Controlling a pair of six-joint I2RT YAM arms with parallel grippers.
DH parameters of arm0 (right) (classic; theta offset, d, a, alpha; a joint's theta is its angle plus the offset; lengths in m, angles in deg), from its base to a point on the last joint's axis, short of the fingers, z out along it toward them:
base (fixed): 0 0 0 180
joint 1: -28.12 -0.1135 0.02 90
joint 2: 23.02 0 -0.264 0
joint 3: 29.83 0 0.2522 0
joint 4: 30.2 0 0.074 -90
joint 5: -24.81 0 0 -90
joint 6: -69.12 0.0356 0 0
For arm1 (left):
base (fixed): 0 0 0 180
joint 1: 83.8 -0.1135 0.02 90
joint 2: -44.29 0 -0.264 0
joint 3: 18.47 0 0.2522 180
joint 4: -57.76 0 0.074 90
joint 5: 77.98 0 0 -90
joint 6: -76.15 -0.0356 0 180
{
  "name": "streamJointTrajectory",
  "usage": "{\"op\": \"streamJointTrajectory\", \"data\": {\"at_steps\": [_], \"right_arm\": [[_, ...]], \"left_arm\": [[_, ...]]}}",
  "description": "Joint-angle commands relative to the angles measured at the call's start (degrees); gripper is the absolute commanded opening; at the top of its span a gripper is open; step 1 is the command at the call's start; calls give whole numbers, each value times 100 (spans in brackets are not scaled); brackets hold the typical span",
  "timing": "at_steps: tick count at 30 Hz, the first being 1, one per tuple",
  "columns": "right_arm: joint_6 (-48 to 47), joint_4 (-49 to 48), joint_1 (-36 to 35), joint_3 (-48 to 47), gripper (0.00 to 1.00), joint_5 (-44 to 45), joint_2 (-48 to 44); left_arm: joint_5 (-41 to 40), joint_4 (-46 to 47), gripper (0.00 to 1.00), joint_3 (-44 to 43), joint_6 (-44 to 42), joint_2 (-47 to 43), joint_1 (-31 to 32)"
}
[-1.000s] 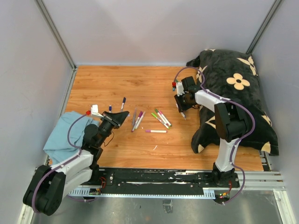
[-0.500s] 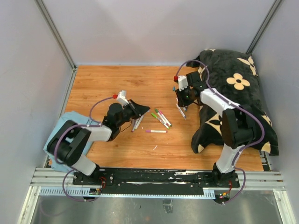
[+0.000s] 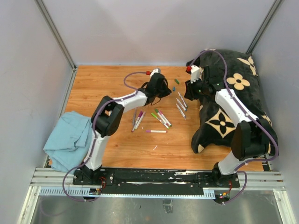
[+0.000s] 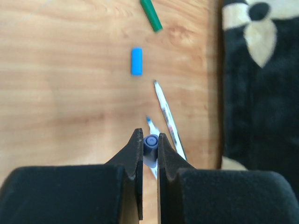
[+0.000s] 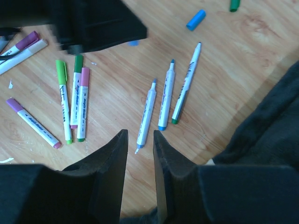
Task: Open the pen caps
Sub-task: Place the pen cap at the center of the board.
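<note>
My left gripper (image 3: 164,89) is at the back middle of the table. In the left wrist view it (image 4: 150,141) is shut on a small periwinkle-blue pen cap (image 4: 151,142), held above the wood. A loose blue cap (image 4: 136,61) and a green cap (image 4: 151,15) lie beyond it; they also show from above, blue (image 3: 173,88) and green (image 3: 177,81). My right gripper (image 3: 188,91) is open and empty (image 5: 138,133), above three uncapped white pens (image 5: 167,95). Several capped pens (image 5: 70,100) lie to the left.
A dark flowered pillow (image 3: 233,102) fills the right side, close to my right arm. A light blue cloth (image 3: 70,137) lies at the left front. More capped pens (image 3: 138,120) and a pink-tipped one (image 3: 155,131) lie mid-table. My left arm (image 5: 93,23) shows in the right wrist view.
My left arm has swung from beside the blue cloth to the back middle, now gripping a small cap. My right gripper has risen, and the uncapped pens lie on the wood.
</note>
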State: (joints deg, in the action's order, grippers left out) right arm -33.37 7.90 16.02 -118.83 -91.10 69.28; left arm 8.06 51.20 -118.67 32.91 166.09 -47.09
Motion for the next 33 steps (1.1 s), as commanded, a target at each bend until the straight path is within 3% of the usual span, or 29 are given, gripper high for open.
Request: {"op": "streamJointTrajectory", "data": {"at_steps": [1, 5, 8, 17, 23, 28, 33], "right_arm": [[-25, 93, 198, 0, 29, -381, -235], [9, 86, 293, 17, 29, -510, -271], [19, 84, 330, 18, 30, -565, -282], [54, 73, 364, 25, 30, -655, -251], [63, 72, 373, 31, 30, -696, -259], [22, 77, 417, 68, 32, -927, -330], [-130, 37, 428, 163, 34, -1200, -552]], "left_arm": [[-869, -2446, 0, -1982, -421, 1234, 51], [-1050, -3034, 0, -3493, -532, 1998, 50], [-1116, -3219, 1, -4018, -570, 2318, 47], [-1097, -3086, 14, -4133, -598, 2506, 38], [-982, -3146, 35, -4194, -751, 2308, 33], [-1061, -3069, 40, -3635, -870, 1498, 29], [-436, -1913, 41, -1531, -1284, -286, 29]]}}
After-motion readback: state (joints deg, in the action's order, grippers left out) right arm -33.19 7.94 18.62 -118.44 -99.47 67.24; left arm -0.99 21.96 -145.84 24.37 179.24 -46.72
